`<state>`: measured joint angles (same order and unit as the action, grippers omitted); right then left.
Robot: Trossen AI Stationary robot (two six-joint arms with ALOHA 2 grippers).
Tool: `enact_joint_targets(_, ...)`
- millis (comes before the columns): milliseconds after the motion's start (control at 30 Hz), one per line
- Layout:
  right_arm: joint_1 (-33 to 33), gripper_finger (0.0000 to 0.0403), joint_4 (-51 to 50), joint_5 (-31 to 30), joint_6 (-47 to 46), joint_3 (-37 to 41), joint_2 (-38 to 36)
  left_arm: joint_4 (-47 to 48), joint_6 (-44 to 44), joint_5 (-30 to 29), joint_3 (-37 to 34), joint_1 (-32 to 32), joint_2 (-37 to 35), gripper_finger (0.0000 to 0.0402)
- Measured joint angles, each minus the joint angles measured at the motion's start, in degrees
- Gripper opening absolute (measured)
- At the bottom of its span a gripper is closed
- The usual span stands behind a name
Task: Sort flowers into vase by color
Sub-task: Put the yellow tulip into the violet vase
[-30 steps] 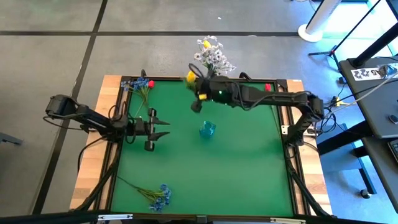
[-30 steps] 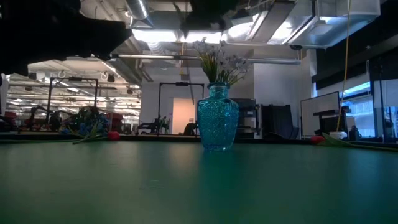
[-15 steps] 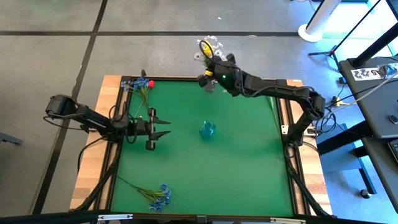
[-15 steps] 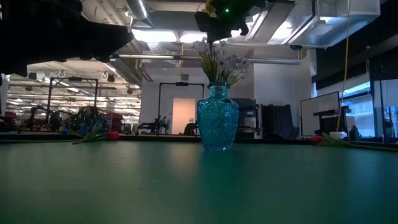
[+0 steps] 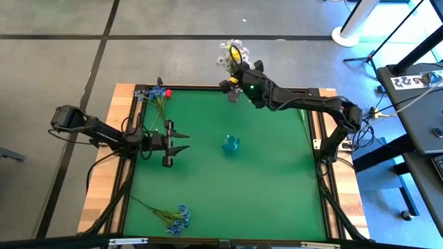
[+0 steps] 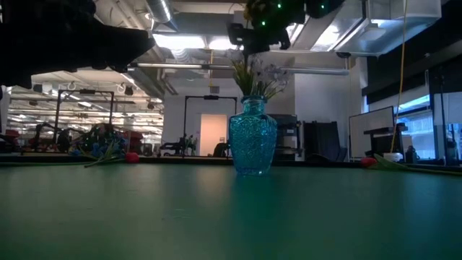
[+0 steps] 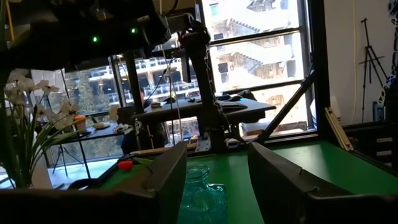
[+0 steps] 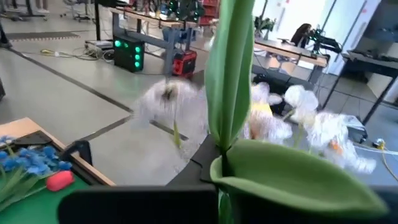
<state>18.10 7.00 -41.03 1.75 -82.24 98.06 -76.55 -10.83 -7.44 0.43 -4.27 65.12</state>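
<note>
Right end effector (image 5: 234,77) at the worktop's (image 5: 277,200) far edge grips a yellow flower (image 5: 234,52) (stem fills its wrist view); left end effector (image 5: 181,143) gapes.

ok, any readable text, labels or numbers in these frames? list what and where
None can be read.
White tag on the dark stand at the table's right, high view: black marks, too small to read.
Vase, flowers, both arms: no lettering visible.
</note>
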Motion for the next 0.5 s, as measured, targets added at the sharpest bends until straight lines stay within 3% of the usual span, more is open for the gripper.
enact_joint_targets(500, -0.1, 0.0007, -2.1, -0.6, -2.8, 2.5, 0.1, 0.2, 0.2, 0.0, 0.0, 0.0, 0.0, 0.0166)
